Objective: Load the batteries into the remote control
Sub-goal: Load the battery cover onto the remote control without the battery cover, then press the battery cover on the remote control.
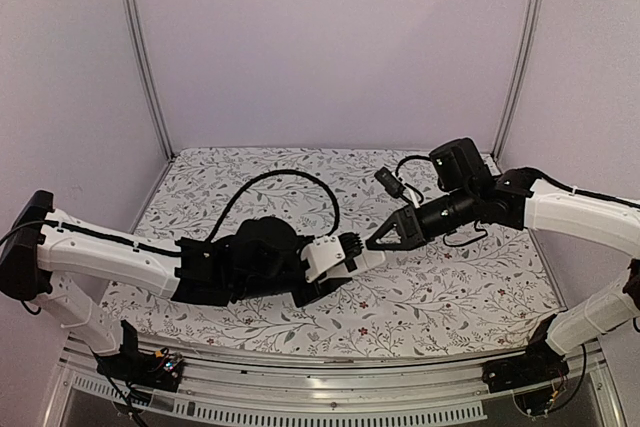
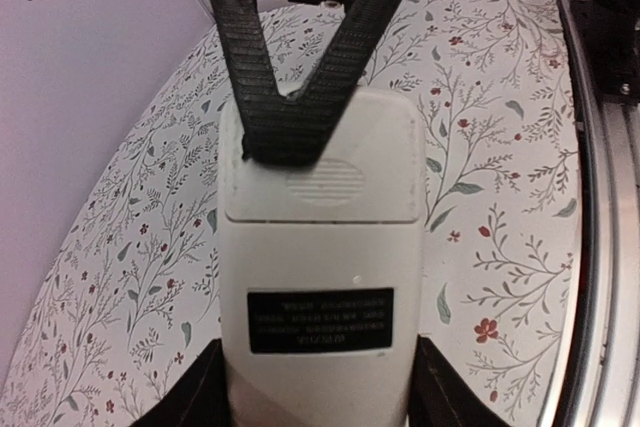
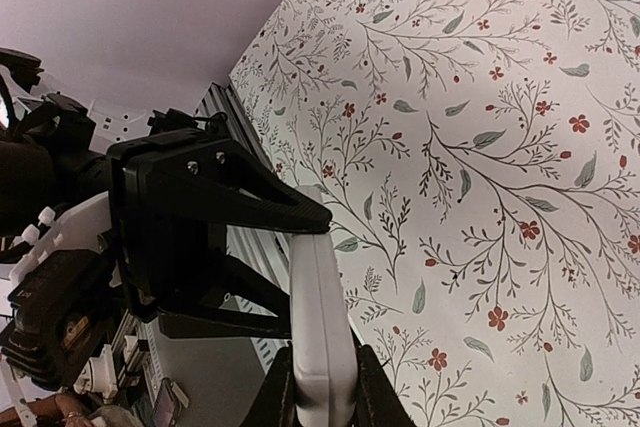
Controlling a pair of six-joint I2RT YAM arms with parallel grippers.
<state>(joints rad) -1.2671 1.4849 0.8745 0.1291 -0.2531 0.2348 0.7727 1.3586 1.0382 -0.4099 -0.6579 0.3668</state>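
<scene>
The remote control (image 1: 368,260) is held above the table between both grippers, white back up. In the left wrist view its back (image 2: 320,267) shows a black label and a ribbed battery cover (image 2: 340,182), which looks shut. My left gripper (image 2: 320,402) is shut on the remote's near end, fingers on its two long sides. My right gripper (image 3: 322,402) is shut on the other end, pinching the face and the back; its fingers (image 2: 290,97) lie over the cover. In the right wrist view the remote (image 3: 322,317) shows edge-on. The batteries are not in view.
The table wears a floral cloth (image 1: 450,287). An aluminium rail (image 1: 330,392) runs along the near edge. Frame posts (image 1: 140,47) stand at the back corners. A black cable (image 1: 290,179) loops over the left arm. Pale walls close in the back and sides.
</scene>
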